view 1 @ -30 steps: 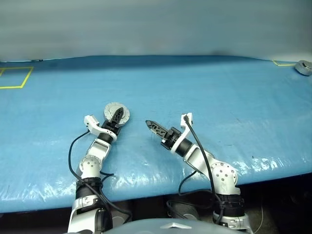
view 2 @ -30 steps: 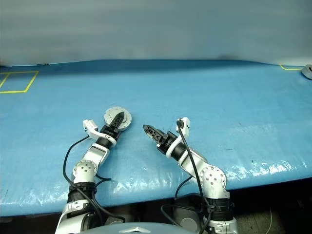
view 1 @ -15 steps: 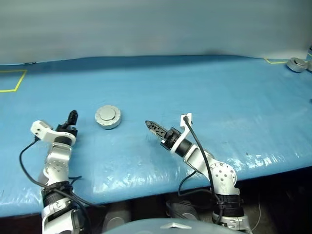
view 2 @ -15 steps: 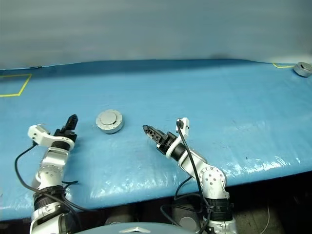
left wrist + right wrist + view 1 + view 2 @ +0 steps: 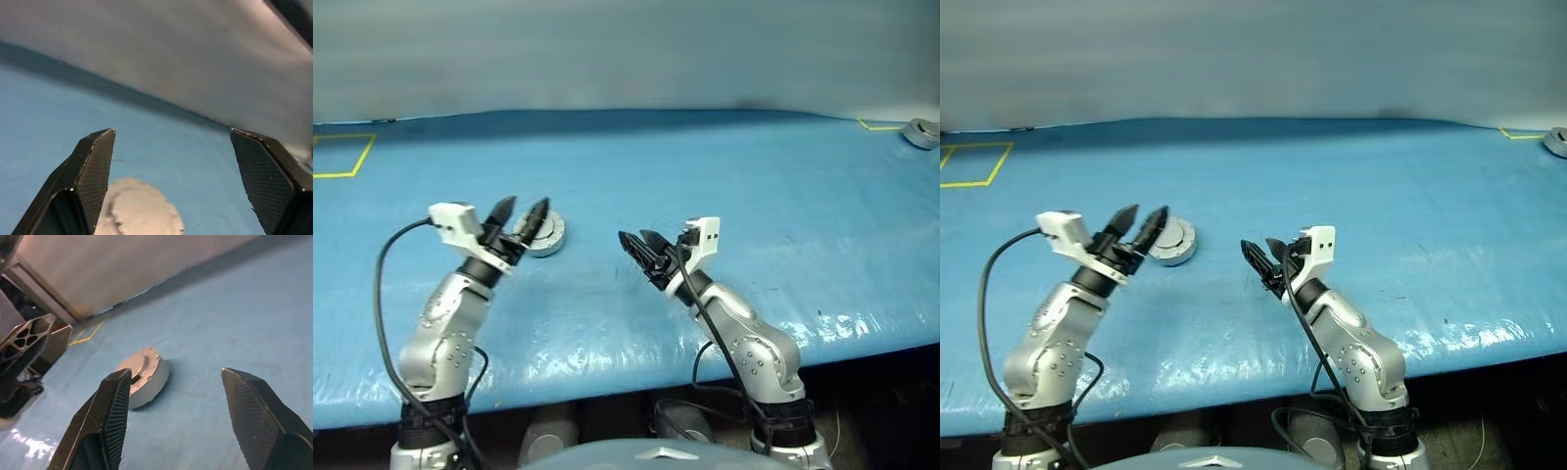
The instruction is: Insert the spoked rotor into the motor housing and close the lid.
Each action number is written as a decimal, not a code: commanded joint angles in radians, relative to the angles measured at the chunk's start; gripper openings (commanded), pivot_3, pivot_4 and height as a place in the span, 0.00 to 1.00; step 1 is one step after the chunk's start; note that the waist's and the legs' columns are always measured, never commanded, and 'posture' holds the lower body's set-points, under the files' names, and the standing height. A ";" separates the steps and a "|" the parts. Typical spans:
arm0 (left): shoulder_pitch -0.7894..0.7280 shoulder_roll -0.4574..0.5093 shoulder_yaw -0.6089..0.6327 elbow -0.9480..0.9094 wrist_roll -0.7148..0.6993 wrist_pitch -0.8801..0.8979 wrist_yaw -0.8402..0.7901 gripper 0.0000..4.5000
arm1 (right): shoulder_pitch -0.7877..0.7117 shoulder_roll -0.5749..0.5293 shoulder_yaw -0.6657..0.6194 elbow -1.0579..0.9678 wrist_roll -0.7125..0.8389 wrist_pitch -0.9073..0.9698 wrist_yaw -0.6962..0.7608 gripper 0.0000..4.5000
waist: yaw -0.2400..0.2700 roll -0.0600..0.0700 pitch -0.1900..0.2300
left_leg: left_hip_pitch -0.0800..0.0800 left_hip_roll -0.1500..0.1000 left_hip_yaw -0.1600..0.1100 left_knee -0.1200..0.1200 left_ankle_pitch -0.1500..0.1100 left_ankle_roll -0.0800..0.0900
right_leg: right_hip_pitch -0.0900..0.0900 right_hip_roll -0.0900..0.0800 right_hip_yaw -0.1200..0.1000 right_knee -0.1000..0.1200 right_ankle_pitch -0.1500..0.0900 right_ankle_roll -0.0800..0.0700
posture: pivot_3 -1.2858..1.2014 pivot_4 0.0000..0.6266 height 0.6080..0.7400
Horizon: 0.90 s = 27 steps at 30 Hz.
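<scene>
A: The motor housing (image 5: pixel 1173 242), a shallow round silver-grey metal disc, lies flat on the blue plastic-covered table (image 5: pixel 1381 186) with its lid (image 5: pixel 138 363), the thin silver-grey hinged cover with a raised circle at the centre, folded down over it.

B: So the closing looks done?

A: I'd judge so. No copper windings show and no black spoked rotor lies loose on the table, so the rotor is most likely shut inside, though that cannot be confirmed from outside. From the right wrist view a thin dark seam shows under the lid's edge, so whether it is fully seated I can't say.

B: And the grippers?

A: The left gripper (image 5: pixel 521 213) hangs in the air just in front of the housing, fingers spread apart and holding nothing. The right gripper (image 5: pixel 641 246) floats well to the housing's right, pointing towards it, jaws also parted and empty.

B: What has changed over the last second?

A: A second ago the left gripper's fingers lay right over the disc, at the lid. Half a second ago the arm had swung out well to the left, clear of it. Now it is back near the housing but raised off the table. The right arm has barely shifted, though its wrist has rolled. The housing stays where it was.

B: Anything left?

A: At most a press to seat the lid, if that seam means a gap.
</scene>
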 commanded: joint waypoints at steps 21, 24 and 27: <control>0.128 -0.095 -0.201 0.156 0.463 -0.285 0.097 0.89 | 0.185 -0.005 0.080 0.079 -0.543 -0.314 -0.123 0.69 | 0.011 -0.001 0.001 | 0.000 0.002 -0.001 0.001 0.001 -0.001 | -0.001 0.001 -0.001 0.002 -0.004 0.003 | 0.52 0.24 1.00; 0.130 -0.091 -0.209 0.163 0.479 -0.302 0.089 0.89 | 0.177 -0.006 0.075 0.085 -0.554 -0.320 -0.110 0.69 | 0.011 -0.001 0.001 | 0.000 0.002 -0.001 0.001 0.001 -0.001 | -0.001 0.001 -0.001 0.002 -0.004 0.003 | 0.52 0.24 1.00; 0.128 -0.100 -0.204 0.172 0.469 -0.306 0.081 0.89 | 0.170 -0.004 0.074 0.091 -0.566 -0.317 -0.105 0.69 | 0.011 -0.001 0.001 | 0.000 0.002 -0.001 0.001 0.001 -0.001 | 0.000 0.001 -0.001 0.002 -0.004 0.003 | 0.52 0.24 1.00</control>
